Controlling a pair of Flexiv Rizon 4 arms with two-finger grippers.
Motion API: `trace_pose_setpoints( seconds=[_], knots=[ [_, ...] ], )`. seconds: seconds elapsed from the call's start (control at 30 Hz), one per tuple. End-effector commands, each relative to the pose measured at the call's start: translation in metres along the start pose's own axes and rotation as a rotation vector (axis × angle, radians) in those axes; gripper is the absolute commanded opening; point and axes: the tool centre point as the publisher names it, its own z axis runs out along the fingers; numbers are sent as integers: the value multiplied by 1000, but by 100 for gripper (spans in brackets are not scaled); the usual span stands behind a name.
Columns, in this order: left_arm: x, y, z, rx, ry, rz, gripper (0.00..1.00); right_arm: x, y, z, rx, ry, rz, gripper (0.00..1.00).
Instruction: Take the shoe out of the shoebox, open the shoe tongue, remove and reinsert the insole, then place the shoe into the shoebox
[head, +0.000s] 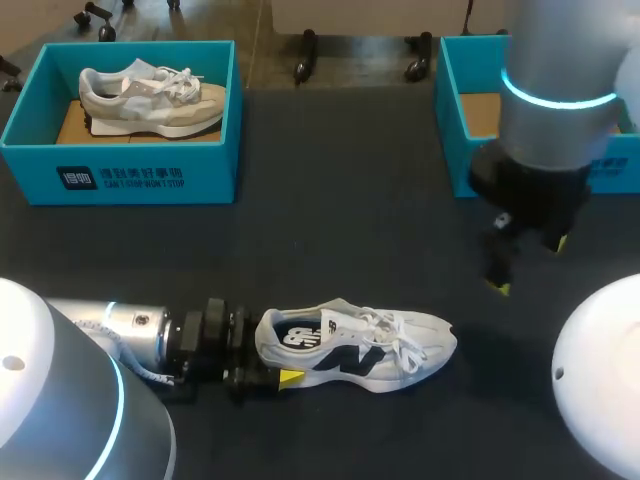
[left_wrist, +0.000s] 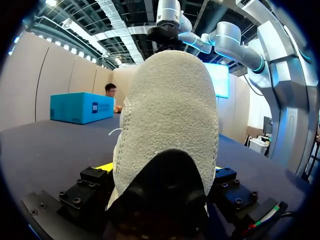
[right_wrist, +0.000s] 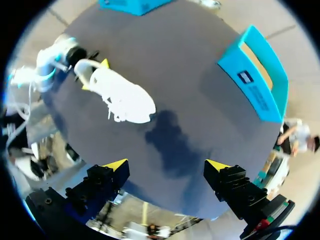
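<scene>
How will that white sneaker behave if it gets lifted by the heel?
Probably light: the left hand grips the white sneaker by its heel alone. The toe may droop a little, since the upper looks soft. The loose laces would likely dangle.

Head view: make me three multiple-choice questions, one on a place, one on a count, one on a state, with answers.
1. Where is the white lace-up sneaker with the dark logo? A in a box; B on the dark table; C in the air.
2. How many teal cardboard shoeboxes are there? A one; B two; C three.
3. The right gripper is: A open and empty; B shut on a lace; C holding an insole.
1 B: it lies there, heel in the left gripper.
2 B: one holds a beige sneaker, one is by the right arm.
3 A: its yellow tips stand apart, nothing between.
</scene>
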Motion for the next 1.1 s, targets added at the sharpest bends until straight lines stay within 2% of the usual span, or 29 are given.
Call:
trace_pose_setpoints(
  seconds=[0.03,0.17,0.33,0.83,0.93,1.1],
  knots=[
    [-1,2,1,-1,-3,0,0,12,18,7,112,103,301,100],
    [-1,2,1,-1,-3,0,0,36,35,6,144,91,448,100],
    [-1,2,1,-1,-3,0,0,69,44,-2,170,101,673,100],
    [-1,2,1,-1,-3,0,0,69,44,-2,170,101,673,100],
    [-1,2,1,-1,-3,0,0,88,57,-3,153,32,689,100],
    [-1,2,1,-1,-3,0,0,122,77,9,154,-46,747,100]
  ],
)
